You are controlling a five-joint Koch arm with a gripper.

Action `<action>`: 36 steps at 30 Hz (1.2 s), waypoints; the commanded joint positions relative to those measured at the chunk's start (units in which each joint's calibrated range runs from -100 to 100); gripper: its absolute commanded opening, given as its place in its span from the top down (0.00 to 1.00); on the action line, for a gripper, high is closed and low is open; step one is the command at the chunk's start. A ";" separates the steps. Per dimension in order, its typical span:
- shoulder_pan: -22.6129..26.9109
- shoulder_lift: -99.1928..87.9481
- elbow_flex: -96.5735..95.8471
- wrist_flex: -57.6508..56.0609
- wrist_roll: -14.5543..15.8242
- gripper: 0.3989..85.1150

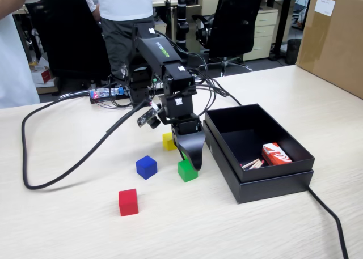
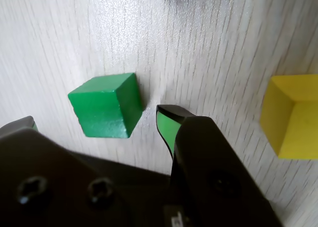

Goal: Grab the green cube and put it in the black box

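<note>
The green cube (image 1: 187, 170) (image 2: 106, 105) rests on the light wooden table, just left of the black box (image 1: 272, 182) in the fixed view. My gripper (image 1: 190, 161) (image 2: 97, 120) hangs right over the cube, open. In the wrist view its two green-padded fingertips (image 2: 168, 125) stand on either side of the cube with a gap on each side, not touching it. The cube lies slightly ahead of the tips. The black box is out of the wrist view.
A yellow cube (image 1: 168, 141) (image 2: 293, 115) sits behind the gripper, a blue cube (image 1: 146, 166) to the left, a red cube (image 1: 128, 202) nearer the front. A red-and-white carton (image 1: 275, 153) lies inside the box. Black cables (image 1: 68, 168) cross the table.
</note>
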 commanded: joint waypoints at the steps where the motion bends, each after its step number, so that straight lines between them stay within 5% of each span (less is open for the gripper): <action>1: -0.10 0.33 4.20 -0.13 -0.24 0.45; 12: -0.20 4.23 4.93 -0.13 -0.78 0.51; 20: -0.59 5.03 6.38 -0.99 -0.83 0.68; 26: -0.63 5.37 6.29 -1.08 -0.59 0.99; 36: 0.88 -13.67 4.47 -5.48 -0.20 0.99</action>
